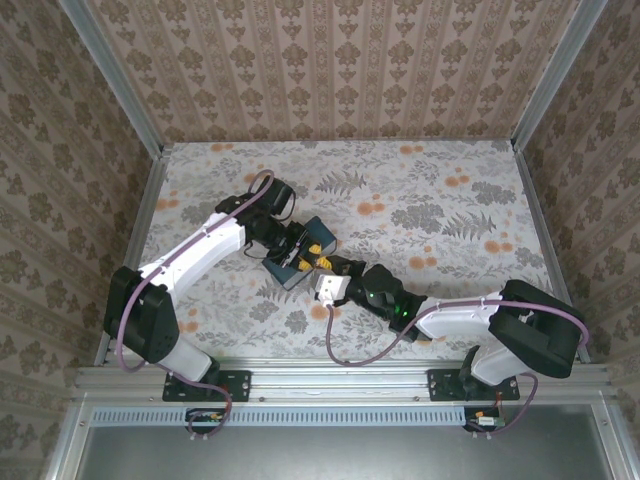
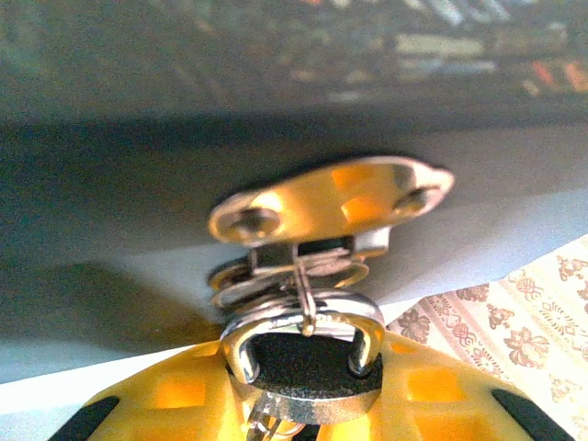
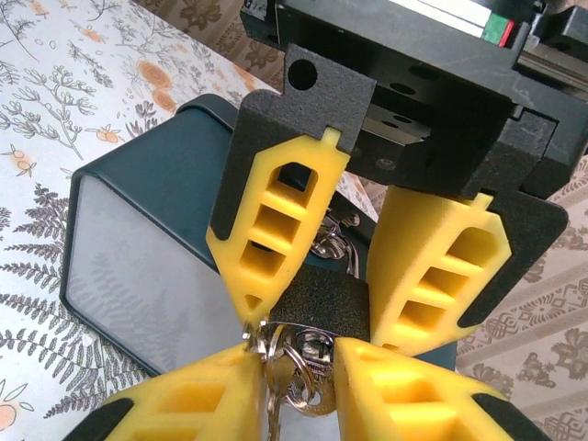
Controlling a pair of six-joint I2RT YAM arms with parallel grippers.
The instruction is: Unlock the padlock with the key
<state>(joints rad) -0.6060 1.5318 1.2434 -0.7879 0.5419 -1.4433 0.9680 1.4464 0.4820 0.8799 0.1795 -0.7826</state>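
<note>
1. From above: counts two arms and one dark blue tin (image 1: 322,238) on the floral table (image 1: 450,190). Brings the left gripper (image 1: 312,258) in from the left and the right gripper (image 1: 335,268) in from the right, tip to tip at the middle of the tin's near long side. Too small here to judge either grip.
2. From the left wrist: clamps one padlock (image 2: 310,367) by its dark body between two yellow fingers (image 2: 175,390). Hooks its single shackle (image 2: 241,344) through rings under one brass-coloured plate (image 2: 331,197) with two rivets, tight against the tin's side.
3. From the right wrist: counts four yellow fingers, two per gripper. Pinches the padlock from above with the left pair. Flanks two key rings (image 3: 299,354) and the key (image 3: 274,418), just under the padlock body, with the right pair. Keeps that pair part open, not clenched on the key. Cannot tell how many keys hang there.
</note>
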